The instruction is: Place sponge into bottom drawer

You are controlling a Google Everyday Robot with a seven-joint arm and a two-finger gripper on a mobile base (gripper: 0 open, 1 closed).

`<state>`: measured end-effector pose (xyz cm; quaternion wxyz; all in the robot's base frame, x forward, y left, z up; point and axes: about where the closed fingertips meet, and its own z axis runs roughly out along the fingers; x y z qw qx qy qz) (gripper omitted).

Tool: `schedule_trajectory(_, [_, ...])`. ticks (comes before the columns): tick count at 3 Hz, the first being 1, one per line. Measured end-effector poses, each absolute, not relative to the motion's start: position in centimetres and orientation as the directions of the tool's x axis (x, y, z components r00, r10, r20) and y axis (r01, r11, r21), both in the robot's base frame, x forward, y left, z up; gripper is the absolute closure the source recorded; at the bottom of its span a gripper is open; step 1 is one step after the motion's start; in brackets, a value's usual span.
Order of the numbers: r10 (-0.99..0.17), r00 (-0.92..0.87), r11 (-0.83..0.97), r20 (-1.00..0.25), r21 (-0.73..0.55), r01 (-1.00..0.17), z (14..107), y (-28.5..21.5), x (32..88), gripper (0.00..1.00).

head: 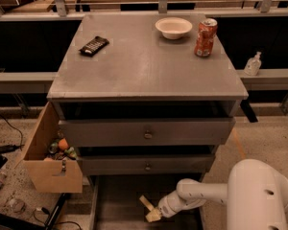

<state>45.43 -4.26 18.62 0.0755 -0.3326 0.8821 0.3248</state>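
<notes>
I could read nothing anywhere. The red can near the bench's back right corner bore pale markings, but no word came clear. The black bar toward the back left corner showed none that I could make out. My gripper hung below the bench's front edge, inside the bottom drawer.
</notes>
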Motion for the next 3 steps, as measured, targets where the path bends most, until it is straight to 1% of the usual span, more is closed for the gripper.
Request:
schedule_trajectory(1, [-0.539, -0.767, 0.566, -0.348, 0.525, -0.636, 18.53, -4.14, 45.27, 0.04])
schedule_trajectory(2, [-0.539, -0.767, 0.565, -0.347, 0.527, -0.635, 18.47, -4.05, 45.18, 0.00])
schedule_trajectory(3, [-0.539, -0.767, 0.565, -0.347, 0.527, -0.635, 18.47, -4.05, 45.17, 0.00])
